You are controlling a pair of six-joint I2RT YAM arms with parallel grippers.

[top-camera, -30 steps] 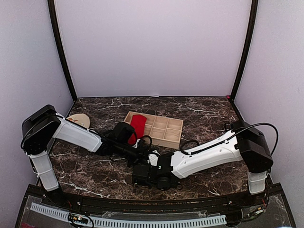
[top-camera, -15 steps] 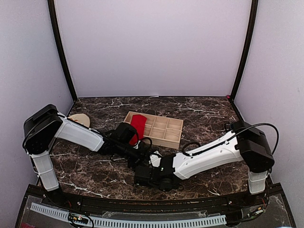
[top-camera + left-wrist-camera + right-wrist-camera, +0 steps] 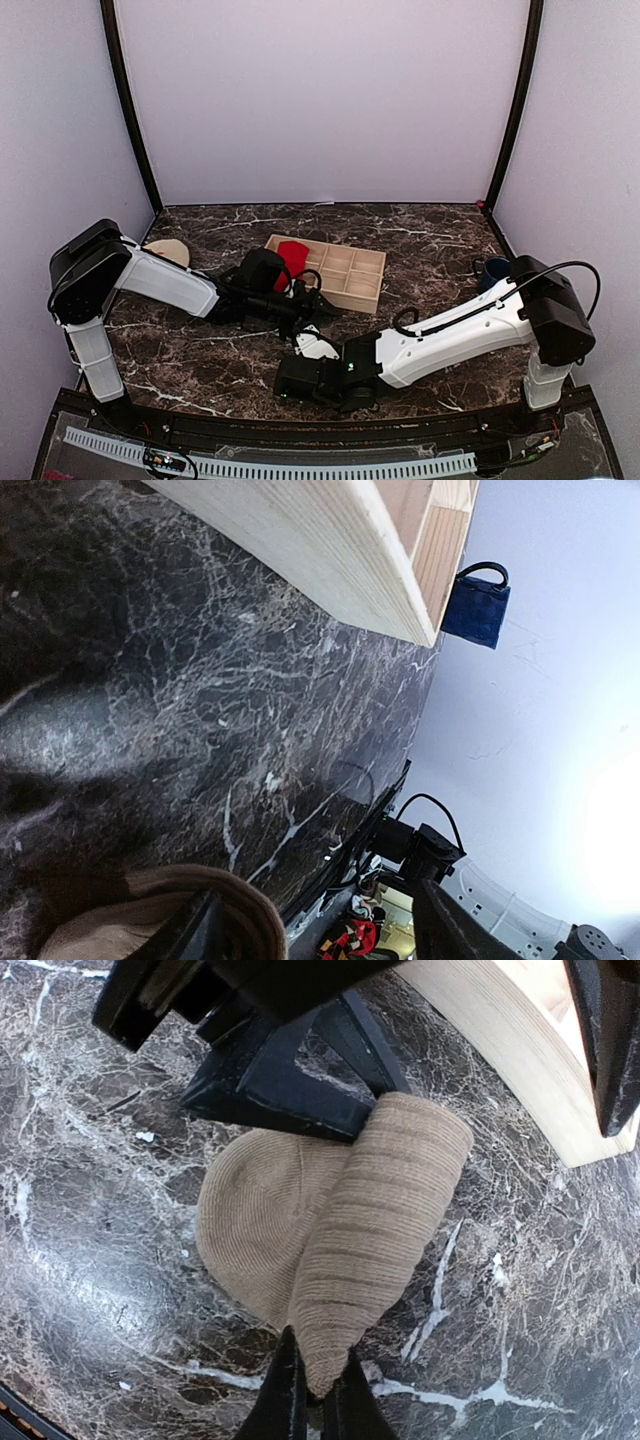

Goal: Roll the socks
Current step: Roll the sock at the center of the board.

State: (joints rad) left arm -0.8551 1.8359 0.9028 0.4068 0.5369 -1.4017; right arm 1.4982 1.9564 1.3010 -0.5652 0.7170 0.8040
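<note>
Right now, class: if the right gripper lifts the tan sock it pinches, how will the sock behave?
Probably floppy: the tan sock is ribbed knit, folded over itself. It would likely droop from the right gripper, which pinches only one end. Its knit looks unlikely to slip.

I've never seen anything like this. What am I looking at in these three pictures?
The left arm and right arm are robots bolted to a marble table. One picture looks down from above; the others come from a camera on each wrist. The right gripper pinches the tip of a tan sock on the table. The left gripper, fingers apart, sits at its other end. A red sock lies in the wooden tray; a blue cup and a beige disc are nearby.
</note>
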